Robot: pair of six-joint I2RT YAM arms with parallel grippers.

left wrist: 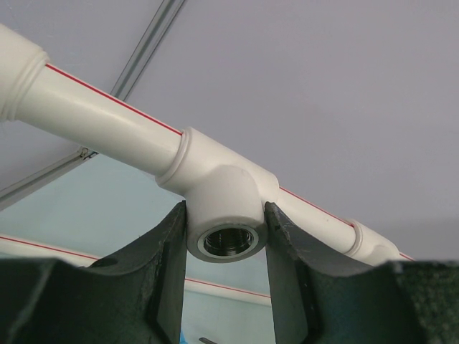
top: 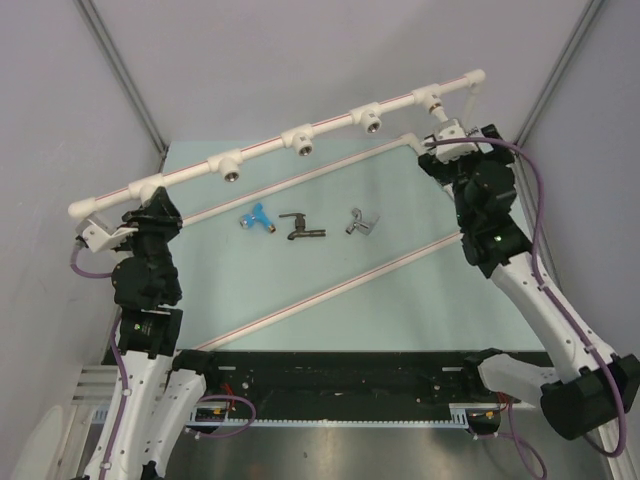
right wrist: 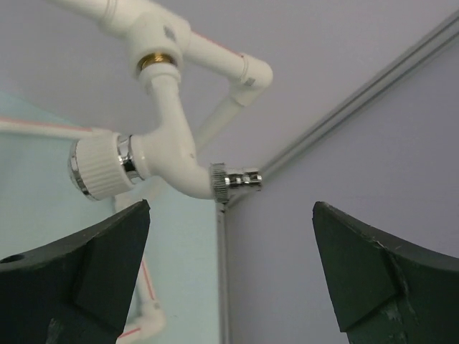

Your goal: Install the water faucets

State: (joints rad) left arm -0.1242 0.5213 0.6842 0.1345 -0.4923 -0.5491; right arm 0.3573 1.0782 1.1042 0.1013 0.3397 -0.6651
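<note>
The left hand (left wrist: 226, 240) clamps the end tee (left wrist: 222, 193). The right hand (right wrist: 229, 215) gapes empty before the fitted white faucet (right wrist: 168, 150). The silver faucet (top: 360, 224) lies nearest it on the tabletop (top: 400, 300), with the dark faucet (top: 300, 228) and blue faucet (top: 257, 218) farther left.

From my end I see plain pale grey-lilac wall panels (top: 300, 60) all round, thin grey metal corner struts (top: 119, 70) (one each side), and a pale mint-green flat tabletop (top: 400, 310), evenly lit.
</note>
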